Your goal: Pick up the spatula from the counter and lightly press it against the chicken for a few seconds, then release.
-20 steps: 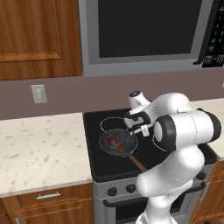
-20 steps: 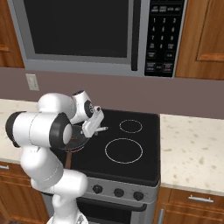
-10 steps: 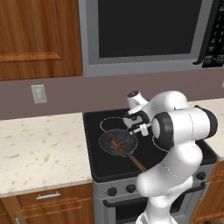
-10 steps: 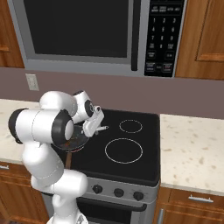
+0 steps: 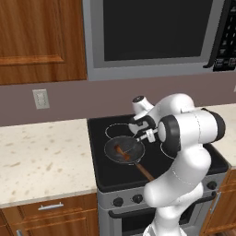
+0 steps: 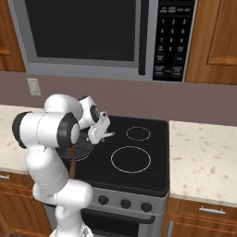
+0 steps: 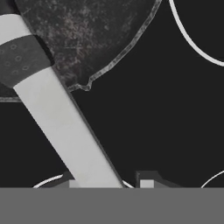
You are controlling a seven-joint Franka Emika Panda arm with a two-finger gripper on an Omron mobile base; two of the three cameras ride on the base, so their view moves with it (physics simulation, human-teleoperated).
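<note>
The hand [image 7: 109,183] is parted only a little. The spatula [image 7: 57,109] runs from upper left to bottom centre between its tips, against one tip with a gap at the other, so apparently unclamped. Its far end lies over the pan [image 7: 87,39]. A crooked retreat could snag the handle, tipping it off the rim or shoving the chicken [image 5: 120,152].

The arm [image 5: 186,138] is glossy white, built of fat, rounded links like swollen tubes, with dark grey rings at the joints. Its hand [image 6: 96,134], the part nearest the stove [image 6: 139,178], is a flatter white block behind a dark collar. The fingers [image 7: 146,180] are small and dark, with pale square faces.
</note>
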